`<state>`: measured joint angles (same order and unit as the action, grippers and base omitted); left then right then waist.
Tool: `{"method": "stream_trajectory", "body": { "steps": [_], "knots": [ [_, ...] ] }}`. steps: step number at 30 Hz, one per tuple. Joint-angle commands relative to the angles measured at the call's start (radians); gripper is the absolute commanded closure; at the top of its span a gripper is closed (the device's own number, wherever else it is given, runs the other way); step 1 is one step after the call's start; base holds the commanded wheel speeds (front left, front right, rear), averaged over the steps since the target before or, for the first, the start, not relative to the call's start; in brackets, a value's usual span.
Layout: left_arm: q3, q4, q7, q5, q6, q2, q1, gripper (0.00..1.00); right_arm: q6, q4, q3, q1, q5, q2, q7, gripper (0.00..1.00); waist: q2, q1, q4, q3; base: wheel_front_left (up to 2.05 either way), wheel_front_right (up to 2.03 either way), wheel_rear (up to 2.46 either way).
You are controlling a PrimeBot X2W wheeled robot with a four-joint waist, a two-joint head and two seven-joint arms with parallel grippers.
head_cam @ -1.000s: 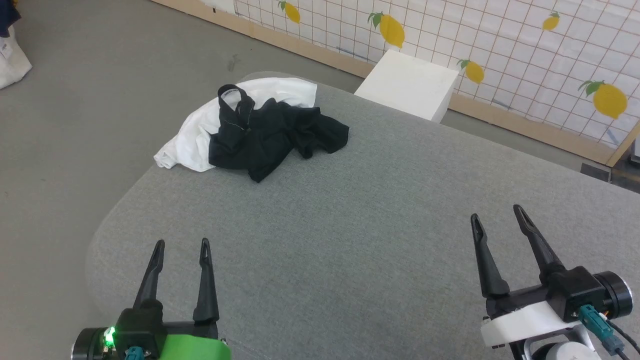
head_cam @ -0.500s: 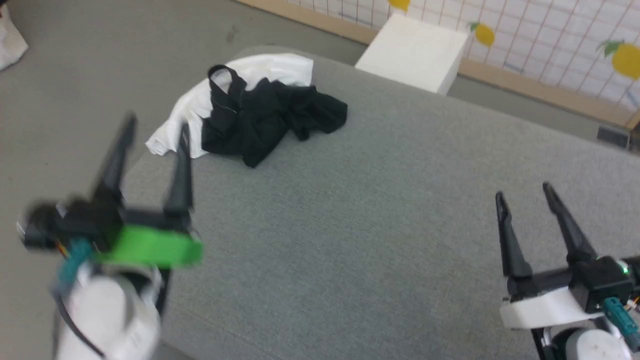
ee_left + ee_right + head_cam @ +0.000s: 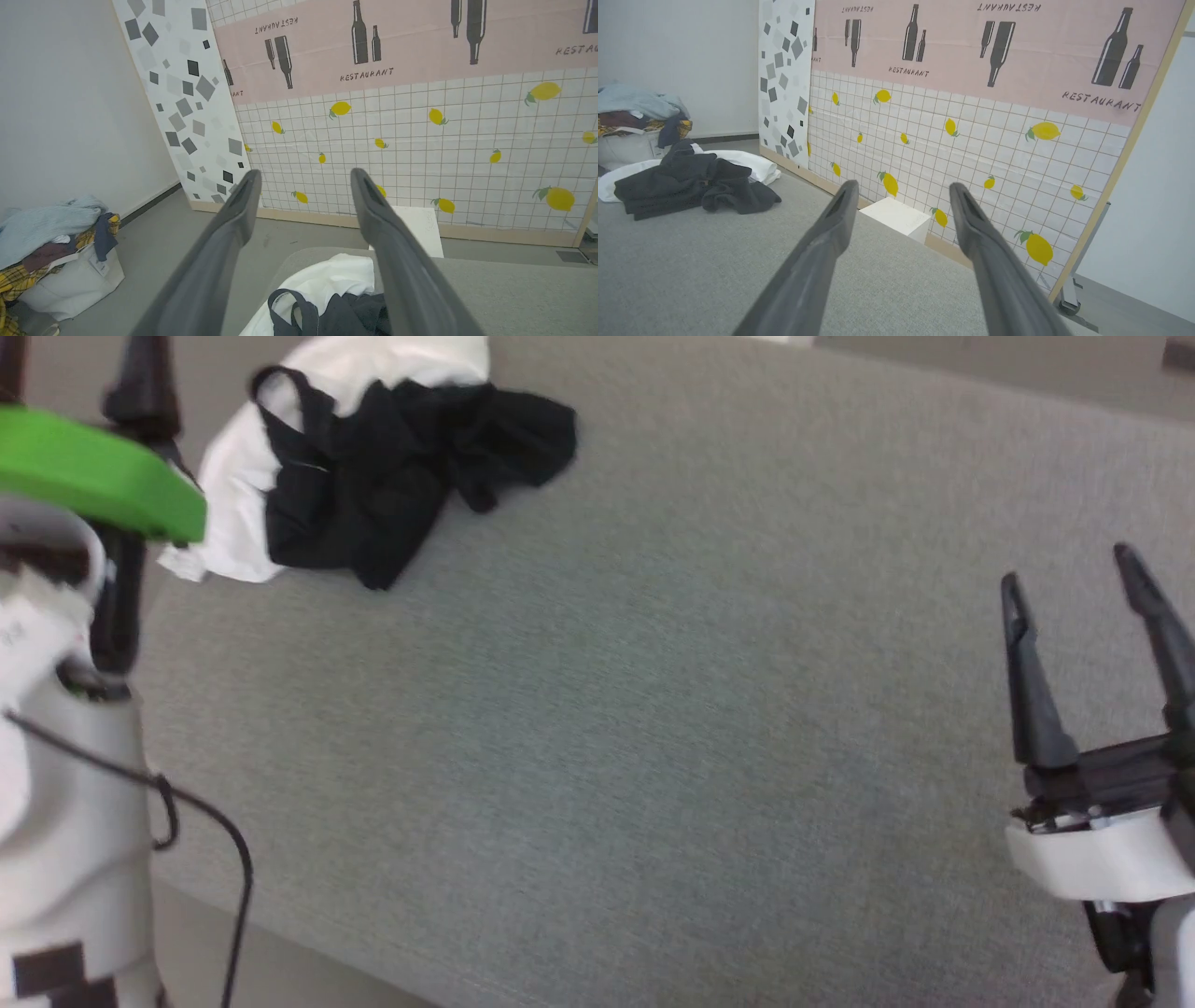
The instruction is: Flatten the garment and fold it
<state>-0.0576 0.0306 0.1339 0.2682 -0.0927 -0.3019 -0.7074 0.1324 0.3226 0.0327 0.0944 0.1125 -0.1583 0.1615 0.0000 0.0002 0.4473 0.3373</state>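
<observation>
The garment lies crumpled at the far left end of the grey padded table, black sleeves and neckband heaped over the white body; no chest print shows. The left arm, with its green wrist block, is raised at the upper left, just left of the heap. In the left wrist view my left gripper is open and empty above the garment. My right gripper hovers open and empty over the table's right side, far from the garment.
A white bag heaped with clothes stands on the floor left of the table. A white box sits behind the table against the lemon-tiled wall panel. The table's near left edge drops to the floor.
The head camera has tilted down and forward, shifting the whole picture. My left arm has risen and swung forward to beside the garment. The right gripper stays open.
</observation>
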Motion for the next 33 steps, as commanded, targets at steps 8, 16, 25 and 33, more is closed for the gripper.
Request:
{"method": "stream_trajectory", "body": {
  "steps": [8, 16, 25, 33],
  "knots": [
    [0.004, 0.173, 0.067, 0.004, -0.001, -0.054, -0.110, 0.00, -0.002, 0.127, -0.034, 0.070, -0.026, -0.051, -0.055, 0.00, 0.0000, -0.0002, -0.124, 0.242, 0.00, 0.00, 0.00],
    [0.021, 0.323, 0.154, -0.005, 0.011, -0.082, -0.136, 0.00, -0.002, 0.211, -0.033, 0.085, -0.043, -0.090, -0.106, 0.00, 0.0000, -0.0002, -0.157, 0.319, 0.00, 0.00, 0.00],
    [0.026, 0.447, 0.237, -0.024, 0.051, -0.116, -0.109, 0.00, -0.002, 0.252, -0.017, 0.076, -0.060, -0.125, -0.147, 0.00, 0.0000, -0.0002, -0.179, 0.363, 0.00, 0.00, 0.00],
    [0.052, 0.518, 0.239, -0.048, 0.066, -0.129, -0.100, 1.00, -0.002, 0.262, -0.020, 0.081, -0.071, -0.133, -0.157, 0.00, 0.0000, -0.0002, -0.185, 0.374, 0.00, 0.00, 0.00]
  ]
}}
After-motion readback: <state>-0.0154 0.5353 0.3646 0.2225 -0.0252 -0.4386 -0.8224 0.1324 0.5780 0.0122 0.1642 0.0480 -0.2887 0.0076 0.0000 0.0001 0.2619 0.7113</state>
